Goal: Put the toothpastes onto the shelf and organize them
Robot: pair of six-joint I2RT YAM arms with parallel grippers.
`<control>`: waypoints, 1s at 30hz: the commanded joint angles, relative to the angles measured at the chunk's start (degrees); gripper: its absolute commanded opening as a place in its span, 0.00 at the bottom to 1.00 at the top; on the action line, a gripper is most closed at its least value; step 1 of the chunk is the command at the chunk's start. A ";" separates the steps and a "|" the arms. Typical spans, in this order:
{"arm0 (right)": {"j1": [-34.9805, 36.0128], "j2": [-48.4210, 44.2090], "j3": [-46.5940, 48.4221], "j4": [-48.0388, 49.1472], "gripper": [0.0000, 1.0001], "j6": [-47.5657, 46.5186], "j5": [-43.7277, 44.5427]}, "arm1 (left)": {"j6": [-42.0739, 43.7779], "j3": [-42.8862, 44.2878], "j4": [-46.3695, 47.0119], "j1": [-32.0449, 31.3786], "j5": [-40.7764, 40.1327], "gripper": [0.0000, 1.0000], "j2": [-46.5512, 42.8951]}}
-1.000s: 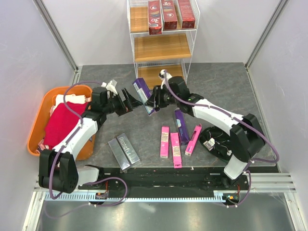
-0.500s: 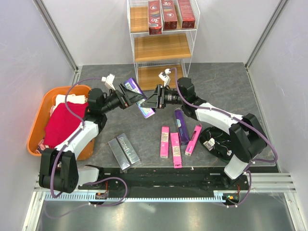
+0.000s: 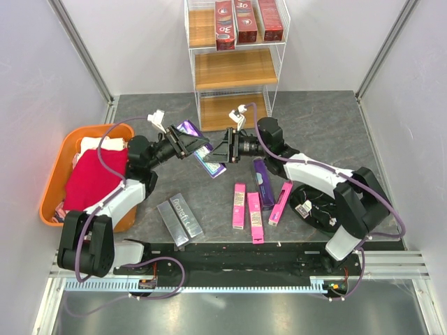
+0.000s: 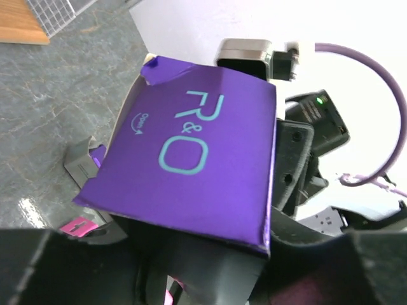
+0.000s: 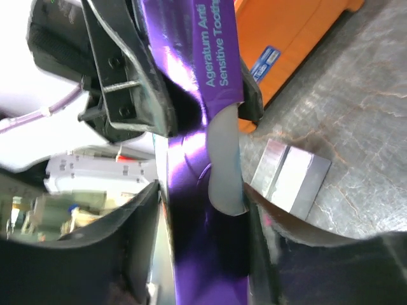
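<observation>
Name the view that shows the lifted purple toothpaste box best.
Left wrist: the purple toothpaste box fills the frame, its R&O face readable. Top external shows it small; right wrist shows only a narrow side strip with partial lettering.

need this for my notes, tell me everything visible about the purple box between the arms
The purple box is a long, narrow carton of glossy purple cardboard, with teal R&O lettering, a small Open arrow and white side text reading Ageratum Anti Sensitive. One end corner looks torn. It hangs tilted above the table, gripped by the left claw; its other part lies between the fingers of the right claw.
</observation>
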 commanded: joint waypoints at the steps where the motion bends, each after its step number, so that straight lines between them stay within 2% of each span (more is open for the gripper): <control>1: 0.20 -5.41 -1.26 0.26 0.68 -1.38 6.32 | -3.47 -2.34 7.21 0.50 -4.68 0.40 -1.38; 2: 0.11 -6.55 -1.87 -0.43 0.74 -1.55 6.94 | -4.36 -2.86 8.00 0.50 -5.29 0.39 -1.81; 5: 0.11 -9.01 -3.98 -0.79 0.84 -1.38 9.57 | -8.05 -5.15 12.74 0.50 -7.93 0.38 -2.43; 10: 0.11 -12.27 -7.94 -0.27 0.89 -0.24 12.56 | -13.33 -8.05 18.55 0.50 -12.15 0.38 -3.05; 18: 0.02 -15.70 -12.60 -0.35 0.87 0.81 14.50 | -17.89 -9.11 23.47 0.50 -12.59 0.38 -1.30; 23: 0.11 -15.70 -14.45 4.39 0.85 1.96 14.77 | -18.51 -8.41 25.23 0.41 -10.58 0.38 0.29; 30: 0.29 -13.85 -15.24 13.26 0.75 6.44 13.36 | -19.13 -7.79 25.33 0.24 -9.17 0.39 1.34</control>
